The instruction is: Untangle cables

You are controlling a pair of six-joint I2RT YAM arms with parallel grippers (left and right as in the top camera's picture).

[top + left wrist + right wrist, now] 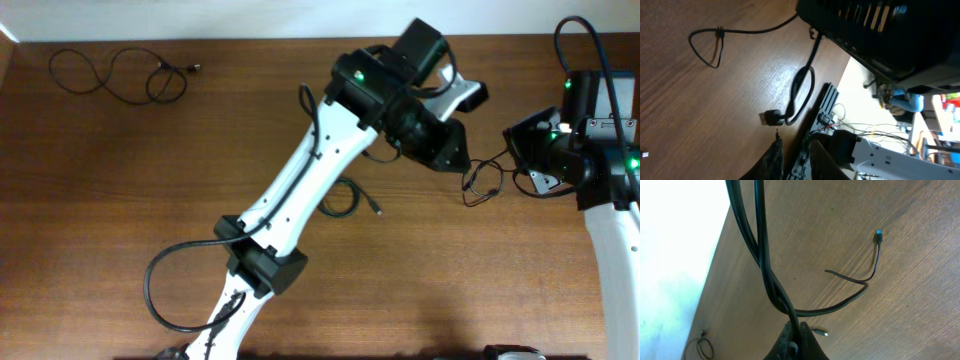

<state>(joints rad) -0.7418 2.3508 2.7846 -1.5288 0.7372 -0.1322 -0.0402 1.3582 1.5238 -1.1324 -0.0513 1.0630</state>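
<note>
Two black cables (112,70) lie on one table (100,220), beneath two arms (300,190); a third hangs from the right gripper.

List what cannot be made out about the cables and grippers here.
- Overhead: the left gripper jaws sit under its own wrist; open or shut unclear.
- Overhead: the left arm covers part of a cable loop.
- Right wrist: the cable held in the right gripper runs off the top edge.

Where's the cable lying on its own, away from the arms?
In the overhead view, the loose cable lies in wavy loops by itself near the far-left corner of the table, its plug end pointing right.
</note>
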